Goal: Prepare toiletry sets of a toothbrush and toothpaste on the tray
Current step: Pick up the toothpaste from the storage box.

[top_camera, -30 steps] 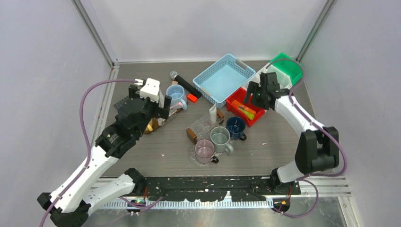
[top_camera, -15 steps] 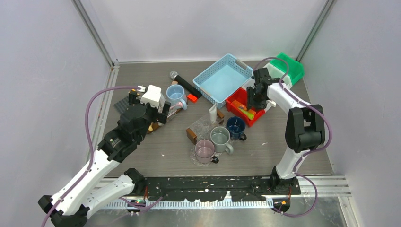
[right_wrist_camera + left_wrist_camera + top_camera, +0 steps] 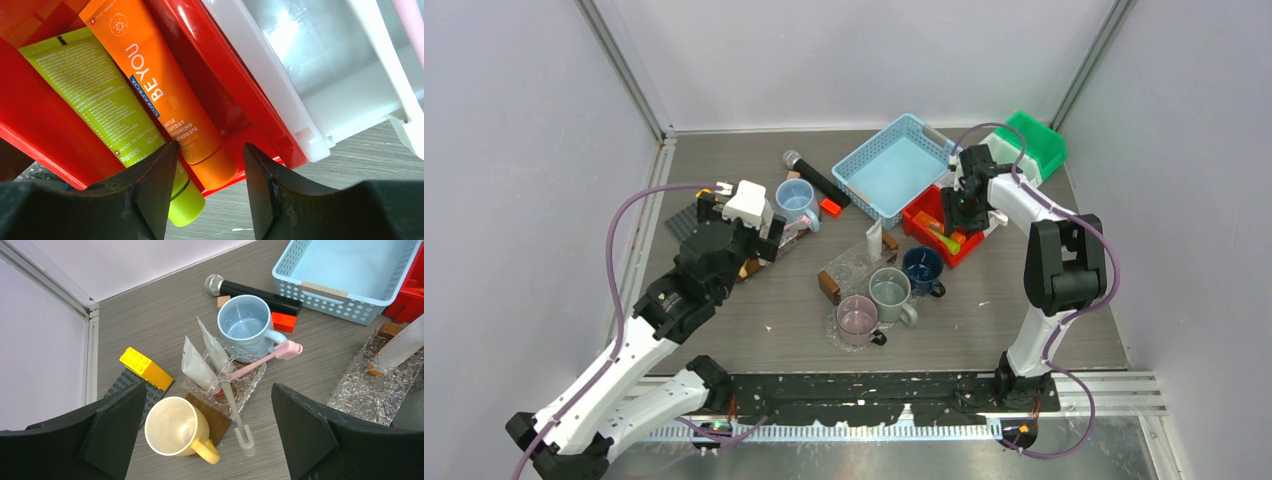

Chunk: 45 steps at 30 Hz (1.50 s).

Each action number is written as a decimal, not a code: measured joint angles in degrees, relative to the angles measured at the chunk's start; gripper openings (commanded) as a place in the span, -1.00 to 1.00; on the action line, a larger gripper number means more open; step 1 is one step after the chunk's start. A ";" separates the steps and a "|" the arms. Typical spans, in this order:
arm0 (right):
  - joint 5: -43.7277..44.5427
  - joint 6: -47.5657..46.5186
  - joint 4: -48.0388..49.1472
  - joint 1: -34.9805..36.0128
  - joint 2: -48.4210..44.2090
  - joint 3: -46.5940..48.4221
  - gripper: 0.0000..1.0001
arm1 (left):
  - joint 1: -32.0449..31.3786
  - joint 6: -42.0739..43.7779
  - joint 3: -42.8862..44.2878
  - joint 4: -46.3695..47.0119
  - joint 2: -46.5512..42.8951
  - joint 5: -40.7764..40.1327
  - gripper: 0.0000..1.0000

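Observation:
A clear glass tray (image 3: 251, 382) holds two white toothpaste tubes (image 3: 196, 367), a pink toothbrush (image 3: 265, 357) and a white toothbrush (image 3: 235, 410). My left gripper (image 3: 210, 440) is open and empty above it, also seen in the top view (image 3: 766, 230). A second clear tray (image 3: 367, 387) holds a white tube (image 3: 400, 345). My right gripper (image 3: 210, 190) is open, low over the red bin (image 3: 220, 75), its fingers on either side of the cap end of an orange toothpaste tube (image 3: 165, 95). A green tube (image 3: 95, 95) lies beside it.
A yellow mug (image 3: 175, 432) on a wooden coaster and yellow brick (image 3: 145, 369) sit by the left tray. A blue mug (image 3: 245, 325), black microphone (image 3: 255, 290) and blue basket (image 3: 896, 165) lie behind. Three mugs (image 3: 889, 290) stand mid-table. White bin (image 3: 325, 65) and green bin (image 3: 1036, 140) are at right.
My right gripper has turned and moved down over the red bin, close to the orange and green tubes. My left arm shifted slightly and then held still.

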 measured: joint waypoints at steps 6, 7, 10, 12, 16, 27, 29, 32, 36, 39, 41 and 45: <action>-1.14 -2.43 0.46 0.04 0.74 0.11 -0.24 | 0.04 0.02 -0.52 0.48 0.17 0.04 0.99; -1.20 -2.89 0.46 0.07 0.74 0.11 -0.31 | 0.04 0.02 -0.59 0.55 0.17 0.07 0.99; -1.53 -4.42 0.46 0.09 0.74 0.11 -0.72 | 0.04 0.02 -0.70 0.70 0.15 0.31 0.99; -1.55 -5.31 0.37 0.22 0.50 0.09 -0.93 | 0.04 0.02 -0.72 0.72 0.15 0.50 0.99; -0.50 -5.86 -0.90 0.48 -0.57 -0.37 -0.99 | 0.07 -0.02 -0.79 0.92 0.15 1.09 0.99; 0.66 -6.73 -3.65 0.55 -10.29 -1.09 -0.99 | 0.07 -0.07 -0.79 1.14 0.15 2.12 0.99; 0.66 -6.73 -3.63 0.55 -10.64 -1.09 -0.99 | 0.07 -0.07 -0.79 1.14 0.15 2.12 0.99; 0.72 -6.69 -3.48 0.55 -10.27 -1.49 -0.73 | 0.07 -0.07 -0.79 1.14 0.15 2.12 0.99; 2.08 -6.58 -2.60 0.74 -8.44 -2.34 -0.40 | 0.07 -0.07 -0.79 1.16 0.15 2.14 0.99; 3.48 -6.36 -1.77 1.01 -6.08 -2.93 -0.25 | 0.07 -0.07 -0.79 1.16 0.15 2.14 0.99; 4.17 -6.32 -1.25 1.22 -4.72 -3.37 -0.18 | 0.07 -0.07 -0.79 1.16 0.15 2.14 0.99; 5.33 -6.38 -0.37 1.57 -3.43 -3.87 -0.07 | 0.13 -0.07 -0.79 1.18 0.15 2.14 0.99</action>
